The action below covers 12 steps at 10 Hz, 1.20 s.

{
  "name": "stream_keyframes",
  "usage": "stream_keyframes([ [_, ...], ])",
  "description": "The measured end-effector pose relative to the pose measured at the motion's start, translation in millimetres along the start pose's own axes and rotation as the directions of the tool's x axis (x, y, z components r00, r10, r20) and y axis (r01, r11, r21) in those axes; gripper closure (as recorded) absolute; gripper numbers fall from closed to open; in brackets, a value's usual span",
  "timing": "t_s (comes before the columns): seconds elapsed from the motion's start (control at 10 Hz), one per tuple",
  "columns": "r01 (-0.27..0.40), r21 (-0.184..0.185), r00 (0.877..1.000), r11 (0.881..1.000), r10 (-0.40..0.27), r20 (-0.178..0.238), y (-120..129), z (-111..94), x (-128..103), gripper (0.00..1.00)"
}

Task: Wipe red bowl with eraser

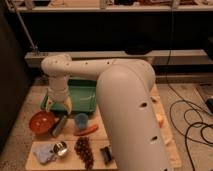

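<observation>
The red bowl [41, 121] sits at the left of the wooden table, glossy inside. My gripper [58, 105] hangs just above and to the right of it, over the front-left corner of the green tray [85, 95]. It is open, its fingers [66, 106] spread with nothing between them. The eraser [105, 154], a small dark block with a paler face, lies near the table's front edge, well to the right of the gripper and apart from it. My white arm hides the table's right half.
A dark oblong object [59, 125] lies right next to the red bowl. A blue cup [81, 120] and an orange-red carrot-like piece [86, 131] sit in the middle. Dark grapes [84, 149], a shiny metal cup [60, 148] and a pale cloth [43, 153] lie along the front. Cables lie on the floor at right.
</observation>
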State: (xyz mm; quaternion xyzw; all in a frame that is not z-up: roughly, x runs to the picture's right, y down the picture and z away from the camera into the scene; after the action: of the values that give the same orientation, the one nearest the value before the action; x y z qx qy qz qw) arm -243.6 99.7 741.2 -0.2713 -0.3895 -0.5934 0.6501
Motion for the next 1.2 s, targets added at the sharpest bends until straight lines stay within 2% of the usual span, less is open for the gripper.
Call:
stream_keyframes([
  [0.2,-0.018,-0.002,1.0,1.0,0.018,0.004,1.7,2.4,-1.9,0.34],
  [0.4,-0.079,0.002,0.997,0.997,0.079,-0.023,17.8,12.7,2.4,0.34],
  [0.6,-0.06,0.019,0.996,0.998,0.061,-0.071,13.1,11.9,2.9,0.34],
  [0.9,-0.019,0.041,0.996,0.999,0.023,-0.09,5.2,15.1,6.1,0.34],
  [1.1,-0.005,0.03,0.996,1.0,0.008,-0.093,-0.4,22.7,7.4,0.34],
  [1.2,-0.02,0.019,0.995,1.0,0.022,-0.096,2.6,29.0,10.5,0.34],
])
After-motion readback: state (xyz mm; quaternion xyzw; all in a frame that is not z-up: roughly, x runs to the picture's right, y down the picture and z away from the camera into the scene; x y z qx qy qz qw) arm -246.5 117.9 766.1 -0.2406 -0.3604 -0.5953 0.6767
